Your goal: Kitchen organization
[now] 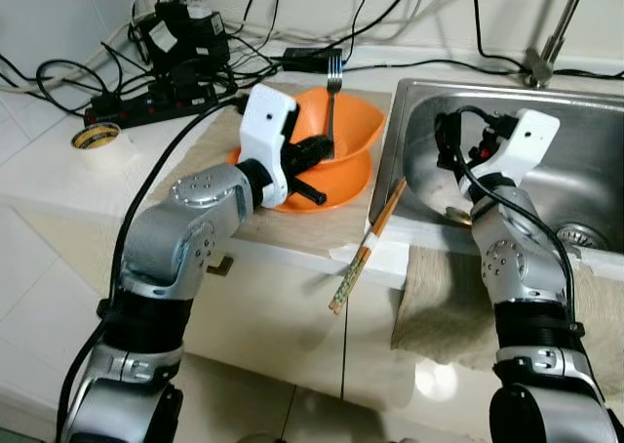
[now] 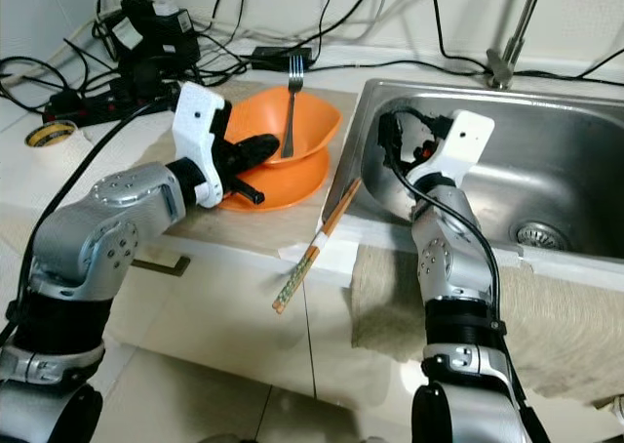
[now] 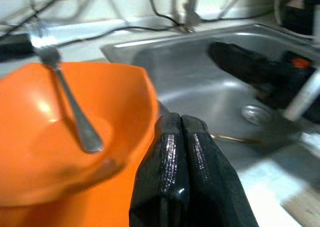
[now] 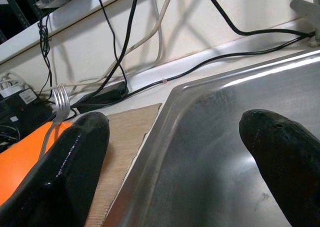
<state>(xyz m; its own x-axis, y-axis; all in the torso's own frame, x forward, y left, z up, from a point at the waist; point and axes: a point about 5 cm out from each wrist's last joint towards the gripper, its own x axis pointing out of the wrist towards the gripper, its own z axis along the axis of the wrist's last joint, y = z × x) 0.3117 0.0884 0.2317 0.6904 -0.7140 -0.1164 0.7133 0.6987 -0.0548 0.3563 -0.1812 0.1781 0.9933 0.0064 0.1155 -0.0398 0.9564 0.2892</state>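
Note:
An orange bowl point(image 1: 343, 121) sits stacked in a second orange bowl point(image 1: 331, 184) on a brown mat point(image 1: 292, 223). A metal fork point(image 1: 332, 92) leans upright inside the top bowl. My left gripper point(image 1: 322, 152) is at the near rim of the bowls, and its fingers point(image 3: 170, 152) are pressed together, shut on nothing. A pair of chopsticks point(image 1: 369, 243) lies over the counter edge beside the steel sink point(image 1: 585, 160), pointing down. My right gripper point(image 1: 448, 140) hovers over the sink's left side, open, with its fingers point(image 4: 75, 157) wide apart.
A power strip point(image 1: 146, 101), black boxes and many cables crowd the back of the counter. A tape roll point(image 1: 96, 137) lies at the far left. The faucet point(image 1: 546, 53) rises behind the sink. A beige towel point(image 1: 439, 297) hangs over the counter front.

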